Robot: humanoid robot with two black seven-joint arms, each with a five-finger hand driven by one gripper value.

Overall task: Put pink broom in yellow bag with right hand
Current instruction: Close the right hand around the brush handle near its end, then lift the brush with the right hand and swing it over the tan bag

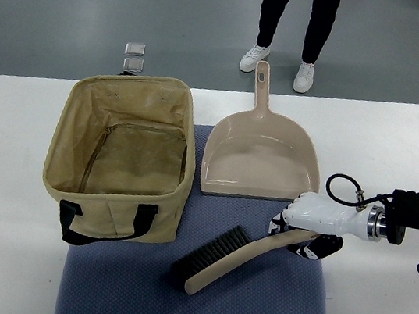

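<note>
While my right hand point(311, 227) sits over the handle end of the pink broom point(235, 260), the relation that governs the coming move is already plain: the broom lies on the blue mat point(265, 311) to the right of the yellow bag point(123, 156) and nearer the robot than the bag's open mouth, with its long axis running diagonally. The handle end points up and away from the bag toward my hand; the dark bristle head point(212, 254) points down and toward the bag's near right corner. I see only the right arm, entering from the right edge; the left is out of view, so the right hand is the nearer one by default.

Fingers: they curl downward around the handle tip, and I judge them closed on it, though the contact underneath is hidden by the hand itself (I cannot confirm a firm wrap). The broom appears to lie flat on the mat, not lifted.

Appearance of the broom: a pale beige-pink curved handle, widening toward a block of black bristles.

The bag stands upright and open, its black strap point(109, 223) hanging on the near side. A dustpan point(261, 153) of the same colour lies just right of the bag, beyond the broom. A person's legs point(292, 27) stand past the table point(2, 173).

My judgement: the carry goes left and slightly away, bristles leading.
</note>
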